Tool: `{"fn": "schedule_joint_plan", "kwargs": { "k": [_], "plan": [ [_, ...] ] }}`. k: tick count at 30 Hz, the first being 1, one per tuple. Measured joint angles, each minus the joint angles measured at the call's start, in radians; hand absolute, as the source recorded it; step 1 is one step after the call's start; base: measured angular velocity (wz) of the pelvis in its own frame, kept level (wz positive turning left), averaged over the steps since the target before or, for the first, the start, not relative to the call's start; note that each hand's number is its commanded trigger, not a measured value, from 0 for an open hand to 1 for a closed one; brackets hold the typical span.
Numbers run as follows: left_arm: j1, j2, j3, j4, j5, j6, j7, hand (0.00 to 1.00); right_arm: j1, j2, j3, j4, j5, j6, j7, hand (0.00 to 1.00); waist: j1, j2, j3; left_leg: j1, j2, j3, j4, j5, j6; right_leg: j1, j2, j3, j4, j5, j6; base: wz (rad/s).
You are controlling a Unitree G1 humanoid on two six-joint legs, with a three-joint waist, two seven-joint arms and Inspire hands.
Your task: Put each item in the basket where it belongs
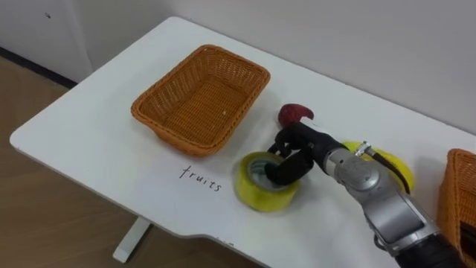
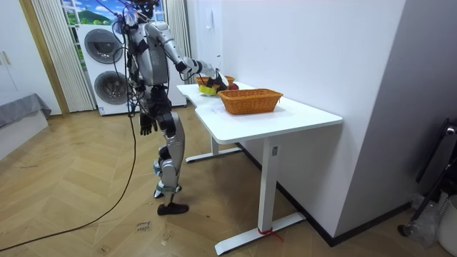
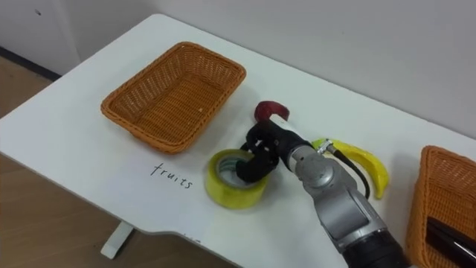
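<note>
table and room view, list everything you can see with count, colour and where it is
table: 1, white, against the wall
wicker basket: 1, orange-brown, empty, on the table's left part
second basket: 1, orange-brown, at the table's right edge, something dark inside
tape roll: 1, yellow, near the front edge, right of the empty basket
red fruit: 1, dark red, just behind the hand
banana: 1, yellow, right of the roll, partly behind the forearm
washing machines: 2, white, stacked behind the robot
right hand: black, fingers curled into the tape roll's hole
left hand: hangs at the robot's side
</note>
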Motion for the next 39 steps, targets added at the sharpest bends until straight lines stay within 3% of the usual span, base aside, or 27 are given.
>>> {"fn": "schedule_joint_plan", "kwargs": {
  "k": [3, 4, 8, 11, 17, 21, 33, 39],
  "plan": [
    [0.013, 0.001, 0.009, -0.003, 0.0, -0.008, 0.002, 0.0, 0.013, -0.021, -0.002, -0.034, 0.003, -0.001, 0.0, 1.0, -0.022, 0.01, -0.0028, 0.007, 0.0, 0.006, 0.001, 0.0, 0.001, 0.004, -0.001, 0.005, 0.0, 0.0, 0.0, -0.01],
    [0.021, 0.0, 0.011, -0.003, 0.0, -0.018, 0.002, 0.0, 0.018, -0.025, -0.014, -0.047, 0.001, -0.001, 0.0, 1.0, -0.036, 0.012, -0.0089, 0.011, 0.0, 0.01, 0.001, 0.001, 0.001, 0.005, -0.004, 0.007, 0.0, 0.0, 0.0, -0.08],
    [0.039, 0.003, 0.027, -0.007, -0.021, -0.049, 0.003, 0.0, 0.023, -0.036, -0.084, -0.079, -0.002, -0.01, -0.004, 1.0, -0.075, 0.025, -0.01, 0.029, 0.002, 0.025, -0.022, 0.001, 0.001, 0.009, -0.004, 0.026, 0.0, 0.0, 0.001, -0.14],
    [0.041, 0.005, 0.034, 0.003, -0.028, -0.073, 0.004, 0.0, 0.023, -0.077, -0.12, -0.109, 0.004, -0.012, -0.005, 1.0, -0.098, 0.02, -0.0129, 0.036, 0.002, 0.029, -0.032, 0.004, 0.002, 0.009, -0.003, 0.027, 0.001, 0.0, 0.001, -0.06],
    [0.043, 0.006, 0.049, 0.02, -0.027, -0.097, 0.004, 0.0, 0.027, -0.111, -0.201, -0.18, -0.003, -0.025, -0.005, 1.0, -0.132, 0.0, -0.0177, 0.043, 0.003, 0.047, -0.036, 0.004, 0.002, 0.008, 0.001, 0.045, 0.001, 0.0, 0.001, -0.06],
    [0.049, 0.006, 0.049, 0.028, -0.027, -0.1, -0.008, 0.0, 0.063, -0.111, -0.232, -0.21, -0.003, -0.034, -0.004, 1.0, -0.135, -0.002, -0.0147, 0.067, 0.004, 0.057, -0.039, 0.003, 0.003, 0.024, 0.001, 0.055, 0.001, 0.0, 0.001, -0.08],
    [0.048, 0.003, 0.067, 0.04, -0.036, -0.125, 0.004, 0.0, 0.11, -0.113, -0.369, -0.217, -0.008, -0.041, -0.024, 1.0, -0.196, 0.006, -0.0081, 0.069, 0.002, 0.058, -0.043, 0.002, 0.005, 0.021, 0.003, 0.077, 0.003, 0.002, 0.005, -0.02],
    [0.049, 0.003, 0.087, 0.04, -0.037, -0.126, 0.015, 0.0, 0.114, -0.116, -0.436, -0.217, 0.002, -0.041, -0.049, 1.0, -0.217, 0.011, -0.011, 0.062, 0.003, 0.058, -0.037, 0.002, 0.005, 0.015, -0.003, 0.073, 0.002, 0.003, 0.005, 0.01]
  ]
}}
